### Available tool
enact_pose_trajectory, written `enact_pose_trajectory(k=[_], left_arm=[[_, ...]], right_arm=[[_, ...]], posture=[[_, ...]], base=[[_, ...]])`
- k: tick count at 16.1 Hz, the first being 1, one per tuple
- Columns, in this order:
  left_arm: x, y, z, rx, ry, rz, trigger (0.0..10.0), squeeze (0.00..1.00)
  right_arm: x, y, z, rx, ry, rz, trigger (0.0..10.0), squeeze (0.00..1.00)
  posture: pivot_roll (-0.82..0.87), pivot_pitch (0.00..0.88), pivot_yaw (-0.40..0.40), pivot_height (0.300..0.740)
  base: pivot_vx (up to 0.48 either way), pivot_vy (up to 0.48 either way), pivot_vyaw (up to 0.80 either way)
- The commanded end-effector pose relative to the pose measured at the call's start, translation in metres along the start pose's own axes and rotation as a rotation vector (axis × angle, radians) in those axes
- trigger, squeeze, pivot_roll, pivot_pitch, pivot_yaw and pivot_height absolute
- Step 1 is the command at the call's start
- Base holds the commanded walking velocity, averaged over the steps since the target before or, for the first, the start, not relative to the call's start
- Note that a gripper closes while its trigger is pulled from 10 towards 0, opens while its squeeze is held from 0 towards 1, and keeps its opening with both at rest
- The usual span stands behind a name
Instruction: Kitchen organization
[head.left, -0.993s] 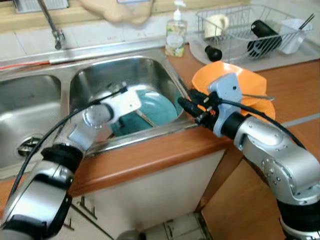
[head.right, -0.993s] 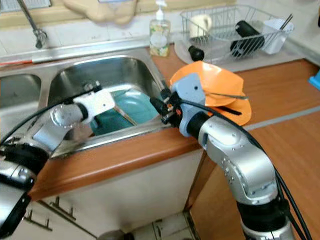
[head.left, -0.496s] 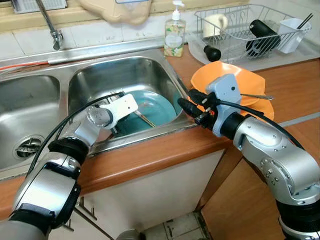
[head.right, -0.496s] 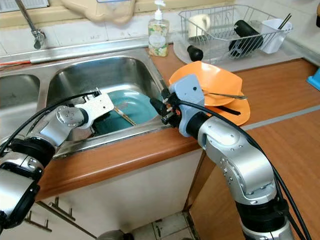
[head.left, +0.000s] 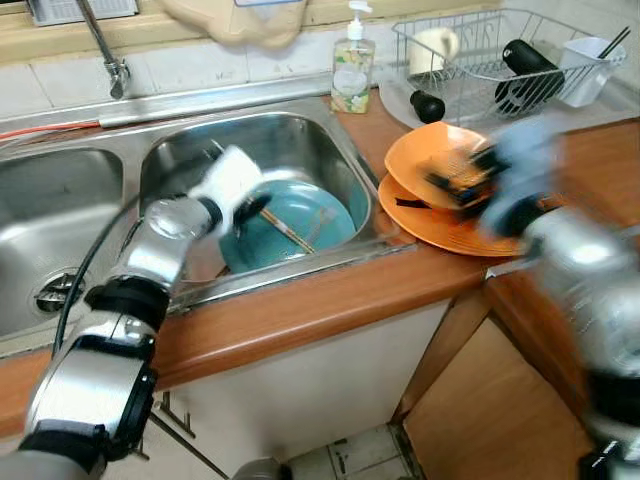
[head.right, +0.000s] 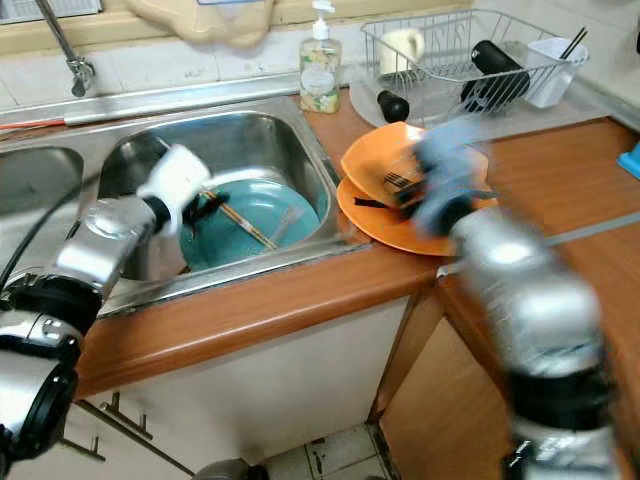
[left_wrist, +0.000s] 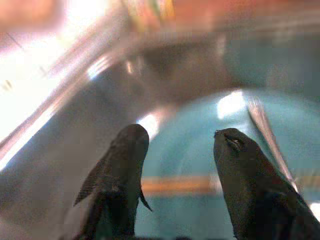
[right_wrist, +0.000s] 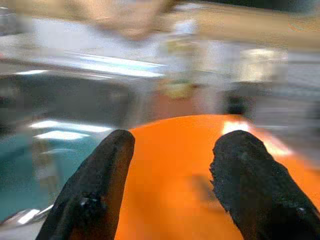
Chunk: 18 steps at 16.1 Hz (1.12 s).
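Sink: a double steel sink (head.left: 330, 150) was seen set into the wooden table (head.left: 330, 300), with the tap (head.left: 105, 50) behind it.
Teal plate: a teal plate (head.left: 320, 222) was found lying in the right basin, with chopsticks (head.left: 290, 232) resting across it.
Left gripper: the left gripper (left_wrist: 180, 145) was held above the right basin, well over the teal plate; its fingers (left_wrist: 125, 165) were spread apart and nothing was grasped.
Orange plates: two orange plates (head.left: 420, 215) were stacked on the table just right of the sink, the upper one tilted.
Right gripper: the right gripper (right_wrist: 172, 150) was caught blurred above the orange plates; its fingers (right_wrist: 100, 175) were parted and empty.
Soap: a soap dispenser (head.left: 352, 62) stood behind the sink's right corner.
Rack: a wire dish rack (head.left: 500, 62) at the back right was seen holding a mug (head.left: 432, 48), a black bottle (head.left: 530, 70) and a white cup (head.left: 585, 70).
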<state>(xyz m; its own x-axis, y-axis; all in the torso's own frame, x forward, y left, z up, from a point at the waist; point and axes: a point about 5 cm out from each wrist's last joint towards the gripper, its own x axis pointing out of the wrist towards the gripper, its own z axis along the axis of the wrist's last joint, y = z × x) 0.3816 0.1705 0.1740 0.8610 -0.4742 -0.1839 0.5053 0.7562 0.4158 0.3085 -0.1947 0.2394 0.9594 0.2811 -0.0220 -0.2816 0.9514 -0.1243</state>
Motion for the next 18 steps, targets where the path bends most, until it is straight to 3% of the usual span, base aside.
enact_pose_trajectory(k=[1,2,5,6,7,8,11,12,13,14,18], left_arm=[[-0.003,-0.002,0.010,-0.052,-0.092,-0.027,10.0,0.25],[-0.006,-0.009,0.018,-0.105,-0.177,-0.080,10.0,0.00],[-0.021,-0.031,0.025,-0.183,-0.288,-0.243,10.0,0.00],[-0.031,-0.039,0.025,-0.226,-0.309,-0.305,10.0,0.00],[-0.034,-0.042,0.024,-0.244,-0.313,-0.333,10.0,0.00],[-0.039,-0.047,0.024,-0.255,-0.316,-0.366,10.0,0.00],[-0.048,-0.060,0.024,-0.289,-0.310,-0.456,10.0,0.00],[-0.053,-0.065,0.025,-0.303,-0.303,-0.491,10.0,0.00],[-0.057,-0.071,0.026,-0.325,-0.297,-0.526,10.0,0.00],[-0.062,-0.077,0.028,-0.350,-0.293,-0.560,10.0,0.00],[-0.067,-0.087,0.032,-0.375,-0.292,-0.597,10.0,0.00]], right_arm=[[0.000,-0.009,0.005,-0.001,-0.025,-0.034,10.0,1.00],[-0.002,-0.023,0.002,-0.013,-0.005,-0.080,10.0,1.00],[-0.014,-0.049,-0.004,-0.011,0.008,-0.094,10.0,1.00],[-0.023,-0.061,-0.010,0.029,0.021,-0.077,10.0,0.87],[-0.027,-0.064,-0.013,0.046,0.025,-0.062,10.0,0.05],[-0.030,-0.067,-0.019,0.065,0.034,-0.031,10.0,0.00],[-0.036,-0.075,-0.038,0.053,0.097,-0.009,10.0,0.00],[-0.037,-0.078,-0.043,0.059,0.105,-0.004,9.5,0.00],[-0.036,-0.078,-0.048,0.072,0.111,0.011,2.2,0.00],[-0.034,-0.079,-0.052,0.083,0.111,0.031,1.1,0.00],[-0.028,-0.078,-0.056,0.105,0.092,0.070,0.0,0.00]], posture=[[-0.07,0.000,0.059,0.740],[-0.07,0.000,0.058,0.740],[-0.07,0.000,0.058,0.740],[-0.07,0.000,0.056,0.740],[-0.07,0.000,0.056,0.740],[-0.07,0.000,0.058,0.740],[-0.07,0.000,0.059,0.740],[-0.07,0.000,0.059,0.740],[-0.07,0.000,0.063,0.740],[-0.07,0.000,0.063,0.740],[-0.07,0.000,0.062,0.740]], base=[[0.000,0.000,0.00],[0.000,0.000,0.00],[0.000,0.000,0.00],[0.000,0.000,0.00],[0.000,0.000,0.00],[0.000,0.000,0.00],[0.000,0.000,0.00],[0.000,0.000,0.00],[0.000,0.000,0.00],[0.000,0.000,0.00],[0.000,0.000,0.00]])
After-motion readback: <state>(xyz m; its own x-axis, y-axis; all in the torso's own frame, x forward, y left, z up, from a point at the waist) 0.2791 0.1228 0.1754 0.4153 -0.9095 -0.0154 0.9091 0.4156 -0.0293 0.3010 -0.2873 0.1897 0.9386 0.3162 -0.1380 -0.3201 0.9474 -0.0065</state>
